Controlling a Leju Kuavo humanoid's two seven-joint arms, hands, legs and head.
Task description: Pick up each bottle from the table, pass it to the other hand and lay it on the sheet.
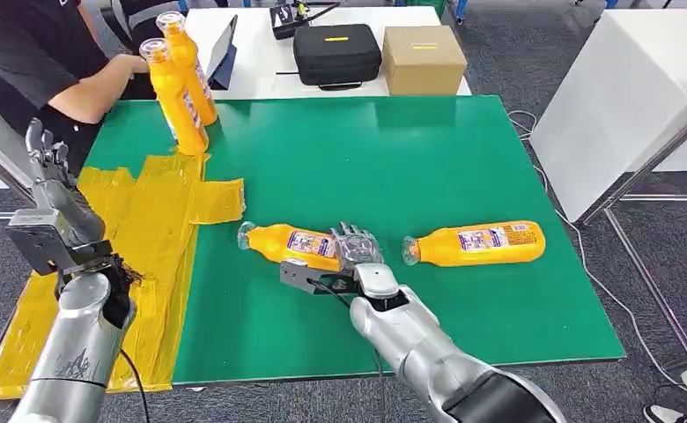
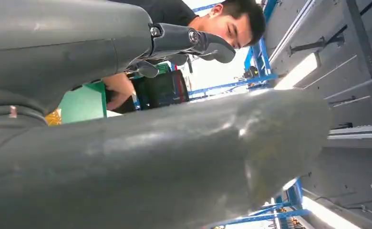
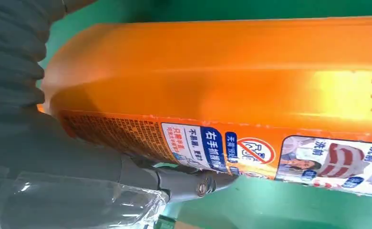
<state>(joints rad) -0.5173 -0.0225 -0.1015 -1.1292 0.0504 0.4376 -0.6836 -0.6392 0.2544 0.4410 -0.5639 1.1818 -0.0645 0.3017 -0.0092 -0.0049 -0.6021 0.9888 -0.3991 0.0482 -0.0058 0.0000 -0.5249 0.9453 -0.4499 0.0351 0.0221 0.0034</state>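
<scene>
Four orange bottles sit on the green table (image 1: 393,159): two upright at its far left corner (image 1: 174,97) (image 1: 190,66), beside a seated person's forearm (image 1: 93,84), and two lying on their sides well back from the front edge. My right hand (image 1: 358,251) rests on the base end of the nearer lying bottle (image 1: 291,244), fingers over its top; the right wrist view shows my thumb (image 3: 193,183) under its labelled side (image 3: 251,95), though I cannot tell whether the grip has closed. The second lying bottle (image 1: 476,243) lies just right of that hand, cap toward it, apart from it. My left hand (image 1: 49,172) is raised above the crumpled yellow sheet (image 1: 159,207), fingers spread upward and holding nothing. The sheet covers the table's left strip and hangs over its left edge. Bare green spreads between the lying bottles and the far edge, where a black case (image 1: 336,55) and a cardboard box (image 1: 423,59) sit on a white table (image 1: 252,53).
</scene>
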